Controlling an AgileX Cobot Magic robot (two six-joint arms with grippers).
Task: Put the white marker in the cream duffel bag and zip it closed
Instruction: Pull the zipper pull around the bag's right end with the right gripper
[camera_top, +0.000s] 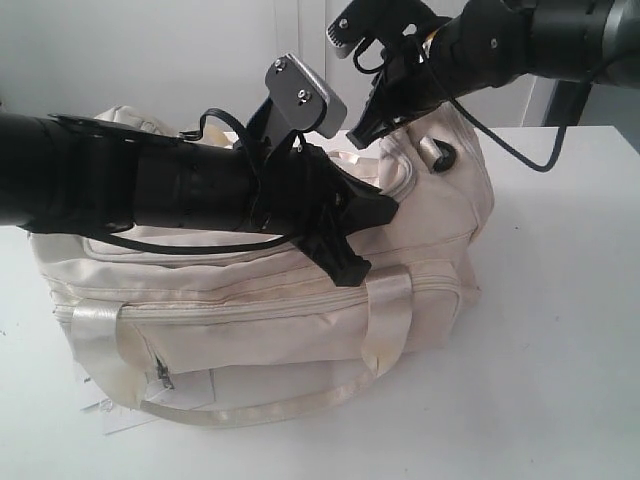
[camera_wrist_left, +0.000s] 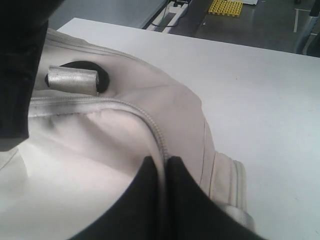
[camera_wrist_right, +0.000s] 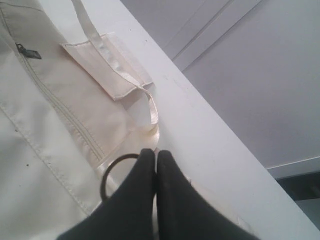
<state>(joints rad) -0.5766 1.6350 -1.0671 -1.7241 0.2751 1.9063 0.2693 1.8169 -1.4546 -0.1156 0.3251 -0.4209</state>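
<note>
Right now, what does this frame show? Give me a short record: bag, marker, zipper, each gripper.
bag: cream duffel bag lying on the white table
marker: white marker not visible in any view
zipper: top zipper looks closed where the left wrist view shows it
left gripper: nearly shut, pinching a thin cream strip on the zipper line
right gripper: shut, tips at the bag's end by a dark ring; nothing clearly held

Black tubular arms (camera_top: 120, 185), black cables (camera_top: 170, 250), silver screwed bracket (camera_top: 305, 97), tapered black fingers (camera_wrist_right: 175, 200)
</note>
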